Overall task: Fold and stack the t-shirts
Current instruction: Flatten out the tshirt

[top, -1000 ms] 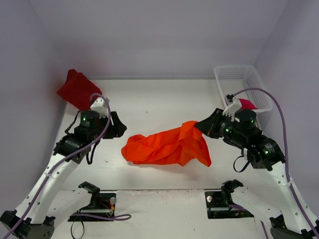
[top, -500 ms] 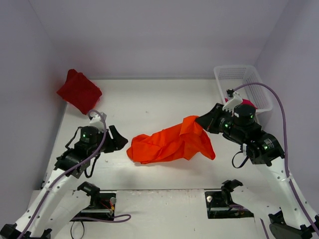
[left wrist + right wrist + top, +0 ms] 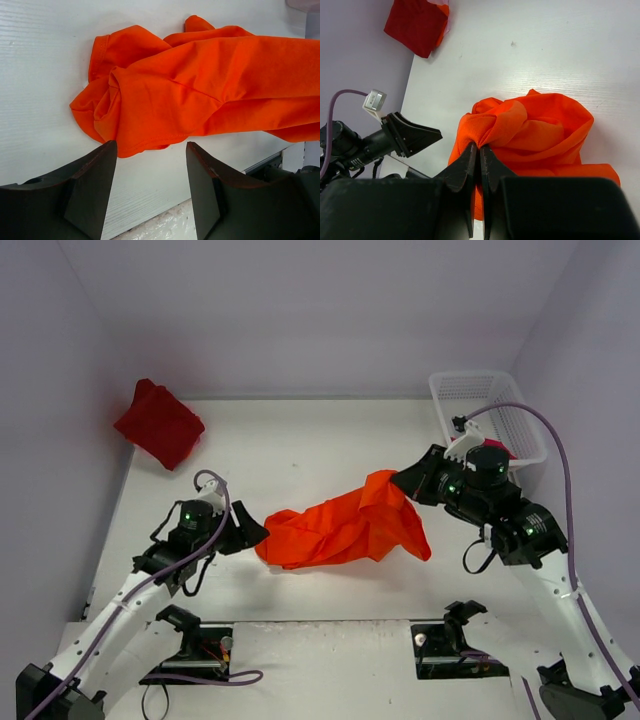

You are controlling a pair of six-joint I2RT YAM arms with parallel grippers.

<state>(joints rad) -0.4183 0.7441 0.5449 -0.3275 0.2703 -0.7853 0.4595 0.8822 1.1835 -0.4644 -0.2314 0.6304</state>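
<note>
We note the dark red t-shirt point(image 3: 160, 425) lying well left of and behind the orange t-shirt point(image 3: 345, 530). The left gripper point(image 3: 255, 533) sits just left of the orange heap, jaws parted, empty. The right gripper point(image 3: 400, 484) pinches the heap's right edge. The crimson-pink t-shirt point(image 3: 497, 448) lies right of it, in the basket point(image 3: 470, 390).

Left arm reaching low, left gripper point(image 3: 253, 533) fingers point(image 3: 95, 175) apart. Right arm bent, right gripper point(image 3: 402, 483) pinching orange t-shirt point(image 3: 340, 530).

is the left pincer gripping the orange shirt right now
No, in the left wrist view the left pincer stands open, and the edge of the bright orange cloth t-shirt lies just at its tips, not clamped.
</note>
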